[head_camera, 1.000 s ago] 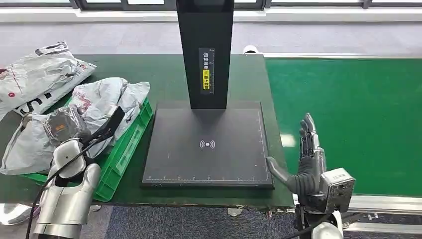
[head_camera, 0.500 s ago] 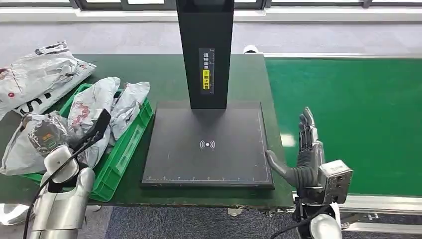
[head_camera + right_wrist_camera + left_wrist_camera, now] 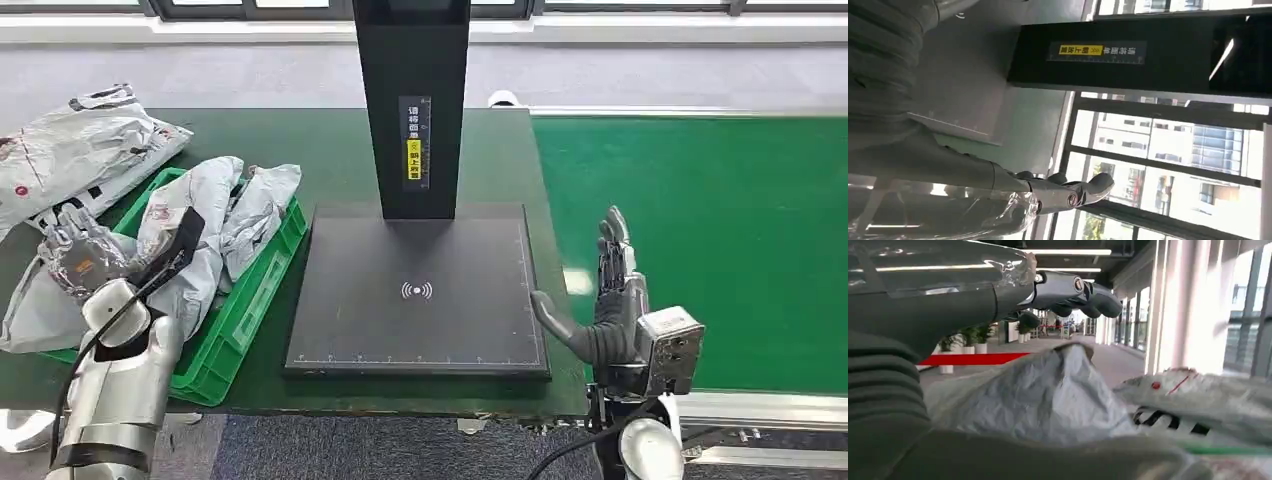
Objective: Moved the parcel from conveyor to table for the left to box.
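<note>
Grey plastic parcels (image 3: 205, 225) lie heaped in a green crate (image 3: 250, 300) at the left of the bench (image 3: 330, 150) in the head view, and the left hand (image 3: 75, 250) hangs over them with fingers apart, holding nothing. The right hand (image 3: 610, 300) stands open and empty between the black scanner pad (image 3: 420, 290) and the green conveyor (image 3: 700, 230). The left wrist view shows spread fingers (image 3: 1073, 290) above a crumpled parcel (image 3: 1048, 395). The right wrist view shows outstretched fingers (image 3: 1073, 192) near the scanner post (image 3: 1148, 55).
</note>
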Controlling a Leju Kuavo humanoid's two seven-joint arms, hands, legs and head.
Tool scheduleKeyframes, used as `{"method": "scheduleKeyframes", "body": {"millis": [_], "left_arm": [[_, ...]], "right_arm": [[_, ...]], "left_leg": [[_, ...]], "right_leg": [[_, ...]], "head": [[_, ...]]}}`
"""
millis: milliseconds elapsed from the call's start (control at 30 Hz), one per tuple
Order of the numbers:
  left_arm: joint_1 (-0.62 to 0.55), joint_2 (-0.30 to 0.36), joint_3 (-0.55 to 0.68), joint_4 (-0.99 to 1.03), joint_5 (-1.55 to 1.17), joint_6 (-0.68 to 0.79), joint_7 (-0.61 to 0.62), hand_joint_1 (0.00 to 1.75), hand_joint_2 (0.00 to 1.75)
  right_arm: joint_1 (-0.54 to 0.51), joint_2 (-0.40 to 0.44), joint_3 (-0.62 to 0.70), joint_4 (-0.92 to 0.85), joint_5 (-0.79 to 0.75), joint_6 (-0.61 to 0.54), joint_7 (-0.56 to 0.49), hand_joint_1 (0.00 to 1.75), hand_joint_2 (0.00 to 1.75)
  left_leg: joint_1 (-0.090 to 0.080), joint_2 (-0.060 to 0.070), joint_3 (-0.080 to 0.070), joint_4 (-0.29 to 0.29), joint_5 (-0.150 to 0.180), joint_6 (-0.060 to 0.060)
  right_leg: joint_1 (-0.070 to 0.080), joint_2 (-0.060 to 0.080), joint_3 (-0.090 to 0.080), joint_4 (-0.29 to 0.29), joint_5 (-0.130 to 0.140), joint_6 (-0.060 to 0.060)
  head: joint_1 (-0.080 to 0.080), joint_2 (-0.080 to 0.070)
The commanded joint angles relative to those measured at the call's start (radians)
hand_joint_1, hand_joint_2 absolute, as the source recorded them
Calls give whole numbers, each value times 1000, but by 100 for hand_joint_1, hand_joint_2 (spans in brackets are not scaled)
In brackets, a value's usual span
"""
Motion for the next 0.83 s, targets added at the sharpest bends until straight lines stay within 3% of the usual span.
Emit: {"method": "scheduleKeyframes", "body": {"millis": [33, 67, 100, 167, 200, 233, 267, 367, 433, 767, 833], "left_arm": [[-63, -54, 77, 50, -48, 45, -18, 0, 0], [-63, -54, 77, 50, -48, 45, -18, 0, 0], [-62, -93, 110, 3, -24, 182, -112, 0, 0], [-57, -203, 127, -155, 428, 386, -539, 0, 0], [-42, -232, 78, -248, 630, 379, -690, 0, 0], [-33, -241, 67, -273, 703, 354, -724, 0, 0], [5, -272, -23, -397, 1008, 211, -848, 0, 175], [82, -268, -153, -488, 1121, 125, -900, 0, 175], [99, -269, -194, -504, 1095, 144, -921, 0, 175], [101, -260, -205, -522, 1173, 134, -940, 0, 175], [119, -259, -241, -525, 1309, -36, -966, 0, 175]], "right_arm": [[-10, 19, -67, 39, 0, -1, 3, 0, 175], [-10, 19, -67, 39, 0, -1, 3, 0, 175], [-5, 19, -67, 36, 0, -8, 2, 0, 175], [26, 10, -58, 19, -11, -36, -14, 0, 175], [39, 4, -55, 17, -17, -46, -27, 0, 175], [41, 1, -53, 18, -19, -49, -29, 0, 175], [55, -11, -52, 22, -27, -57, -43, 0, 175], [75, -19, -54, 25, -36, -56, -55, 0, 175], [82, -11, -57, 18, -33, -52, -56, 0, 175], [75, -1, -65, 14, -21, -47, -52, 0, 175], [66, 15, -89, 11, -4, -33, -44, 0, 175]], "left_leg": [[1, -3, 3, -2, 0, 0], [1, -2, 2, -1, 0, 0], [1, -2, 3, -2, 0, 0], [2, -4, 2, -1, 0, 0], [2, -6, -1, 1, 0, 1], [2, -8, -1, 1, 0, 1], [2, -8, -3, 2, 0, 1], [1, -11, 0, 0, -1, 2], [0, -6, 2, -1, -2, 2], [0, -4, 0, 0, -2, 2], [0, -4, 2, 0, -3, 1]], "right_leg": [[1, -3, 5, -2, -1, 0], [1, -2, 3, -1, -1, 0], [1, -3, 5, -3, -1, 0], [2, -4, 4, -2, -1, 0], [2, -6, 1, -1, -1, 0], [2, -8, 3, -2, -2, 0], [2, -8, 1, -1, -2, 0], [1, -11, 6, -3, -2, 1], [0, -6, 5, -3, -1, 1], [0, -4, 2, -2, -1, 0], [1, -4, 3, -3, -1, 0]], "head": [[0, 0], [0, 0], [0, 0], [0, 0], [0, 0], [0, 0], [0, 0], [0, 0], [0, 0], [0, 0], [0, 0]]}}
